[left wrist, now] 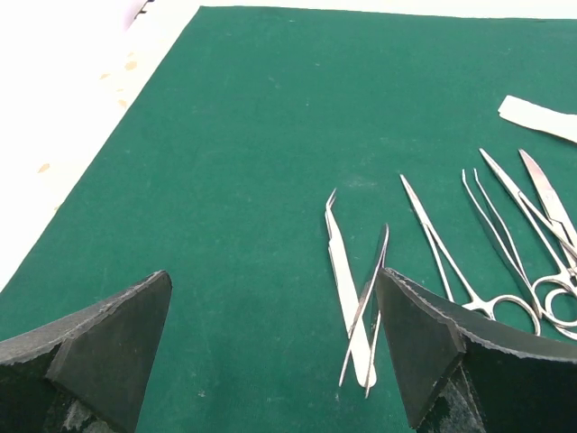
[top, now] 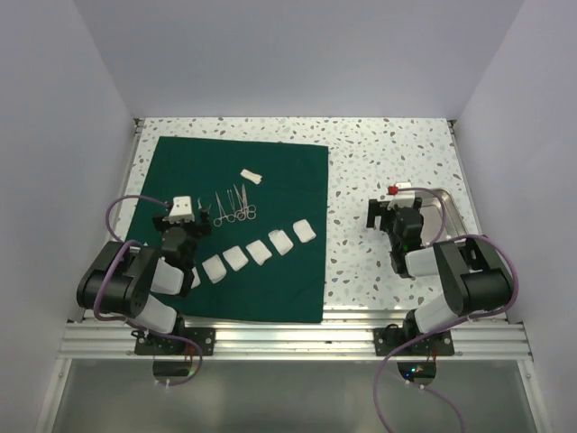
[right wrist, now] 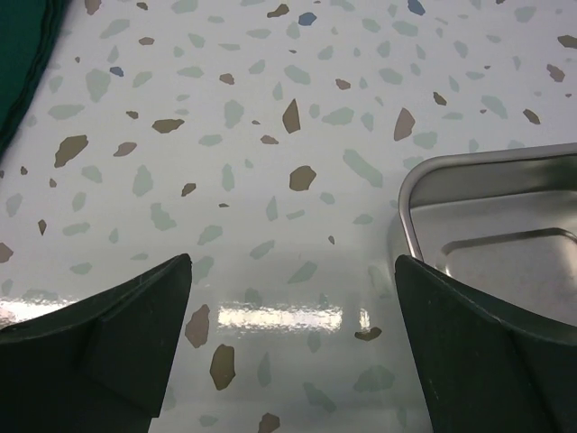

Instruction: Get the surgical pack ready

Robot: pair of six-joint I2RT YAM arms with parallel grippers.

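Observation:
The surgical pack is a broad dark green cloth (top: 234, 225) spread flat on the left half of the table; it fills the left wrist view (left wrist: 234, 135). Steel instruments (top: 233, 209) lie on its middle, with tweezers and forceps (left wrist: 361, 298) just ahead of my left gripper. My left gripper (top: 180, 219) is open and empty above the cloth's left part; it shows in the left wrist view (left wrist: 275, 334). My right gripper (top: 386, 216) is open and empty over bare table, at the steel tray's (top: 442, 212) left edge; it shows in the right wrist view (right wrist: 293, 316).
Several white gauze squares (top: 257, 253) lie in a slanted row on the cloth's near part. A white strip (top: 251, 175) lies farther back, also in the left wrist view (left wrist: 536, 117). The tray corner (right wrist: 415, 180) shows at the right. White walls enclose the speckled table (top: 379, 162).

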